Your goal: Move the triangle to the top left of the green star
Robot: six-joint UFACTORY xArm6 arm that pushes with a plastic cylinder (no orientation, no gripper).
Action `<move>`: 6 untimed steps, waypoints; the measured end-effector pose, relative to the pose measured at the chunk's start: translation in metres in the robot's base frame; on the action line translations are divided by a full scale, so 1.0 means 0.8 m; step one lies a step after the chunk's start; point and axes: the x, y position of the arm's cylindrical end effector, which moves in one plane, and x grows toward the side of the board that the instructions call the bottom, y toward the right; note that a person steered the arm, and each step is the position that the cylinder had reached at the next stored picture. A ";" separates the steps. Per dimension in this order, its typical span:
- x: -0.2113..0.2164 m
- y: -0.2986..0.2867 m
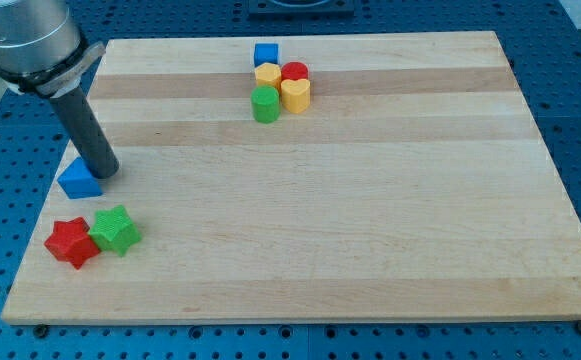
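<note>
My tip [107, 172] is resting against the blue triangle [79, 179], on its side toward the view's right; there is no claw here, only a bare rod, so nothing is being grasped. The triangle is sitting above the green star [116, 230], slightly toward the view's left of it, with the red star [71, 242] touching the green star's left. The triangle looks nearly placed, so only short, gentle nudges seem wise. Left of the green star the board's edge [32, 240] is lying close; rightward, open wood is stretching wide.

Blue triangle [79, 179] flat, just above green star [116, 230].
</note>
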 end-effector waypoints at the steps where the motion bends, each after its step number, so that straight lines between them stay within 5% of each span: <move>1: -0.026 -0.003; 2: -0.031 -0.045; 3: 0.044 -0.024; 4: 0.057 -0.007; 5: -0.002 0.012; 6: -0.008 0.119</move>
